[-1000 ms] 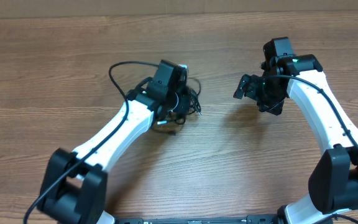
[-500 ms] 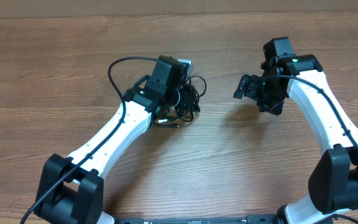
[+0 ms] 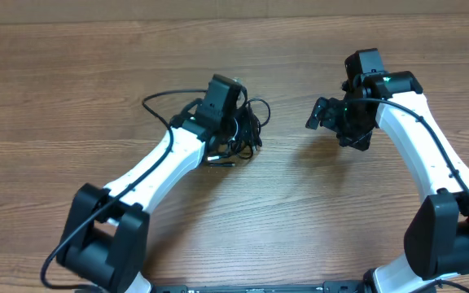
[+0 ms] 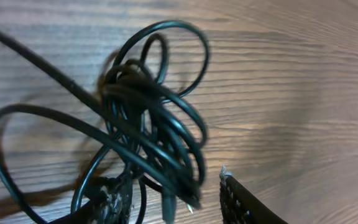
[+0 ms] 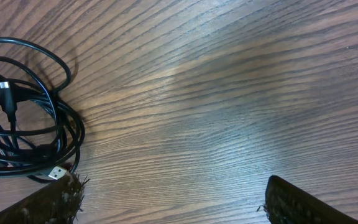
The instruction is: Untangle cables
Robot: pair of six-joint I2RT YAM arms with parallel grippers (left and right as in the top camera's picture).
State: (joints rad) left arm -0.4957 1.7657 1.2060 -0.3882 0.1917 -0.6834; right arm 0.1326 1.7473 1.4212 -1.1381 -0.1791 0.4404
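One wide wooden bench (image 3: 300, 236) carries everything. Over it the left arm (image 3: 157, 167) stretches toward the middle. The right arm (image 3: 426, 150) bends in from the right side, well apart from it.

The left gripper (image 4: 174, 210) sits directly over the cables with its fingers partly spread. The bundle crowds against one finger, with a gap showing beside the other, so nothing is pinched. The right gripper (image 5: 179, 208) hangs over bare wood, its fingers spread wide with nothing between them.

The cables (image 3: 247, 134) lie on the bench left of centre as one knotted black bundle, several loose loops standing out from it. A small silver plug tip (image 5: 58, 172) pokes out at the bundle's edge on the side facing the right gripper.
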